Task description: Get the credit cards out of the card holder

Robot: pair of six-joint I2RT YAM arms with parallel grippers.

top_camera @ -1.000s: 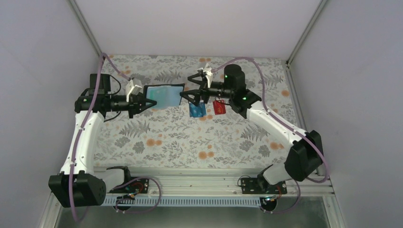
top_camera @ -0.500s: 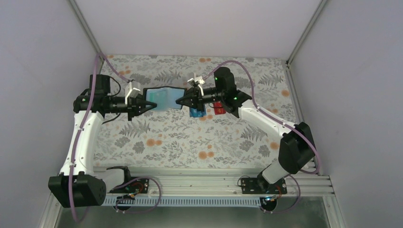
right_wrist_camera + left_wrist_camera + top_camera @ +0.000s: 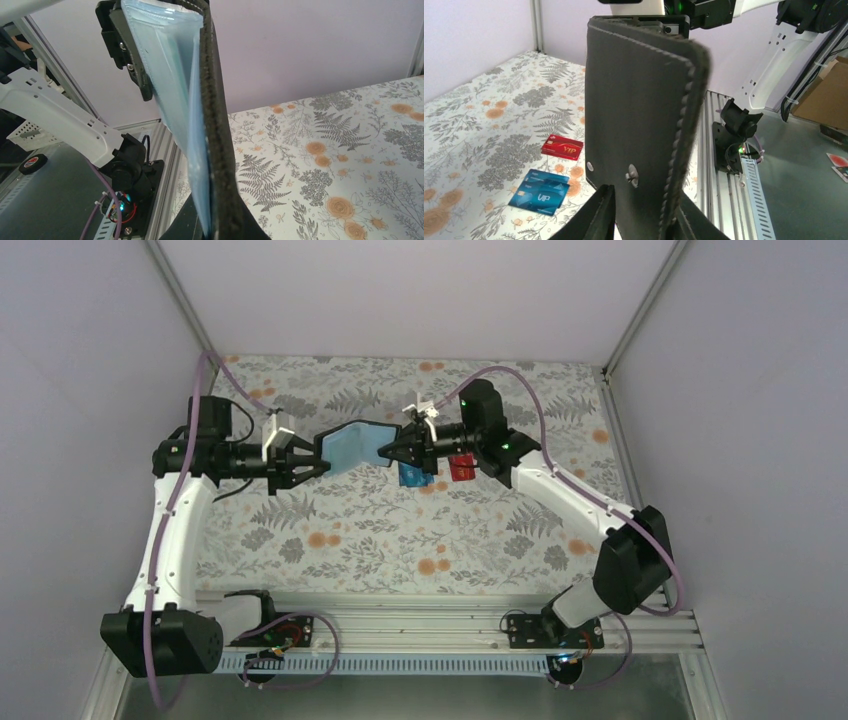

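Note:
The card holder [image 3: 352,445] hangs above the table between both grippers, bent into a V. Its light blue inside [image 3: 175,100] shows in the right wrist view and its dark stitched outer side [image 3: 639,115] in the left wrist view. My right gripper [image 3: 387,452] is shut on its right edge [image 3: 220,165]. My left gripper [image 3: 318,462] has its fingers [image 3: 596,217] slightly apart around the left end, with a sliver of gap on one side. On the table lie a red credit card [image 3: 562,147] [image 3: 461,469] and two overlapping blue-toned cards [image 3: 540,192] [image 3: 413,476].
The floral table cover [image 3: 400,540] ends at the aluminium rail [image 3: 450,615] with both arm bases. Grey walls close the left, back and right sides. The cards lie just below my right gripper. A cardboard box [image 3: 824,95] sits off the table.
My right gripper closed on the holder's right edge and turned, so the flat holder buckled into a V. My left gripper's jaws have loosened from their tight grip.

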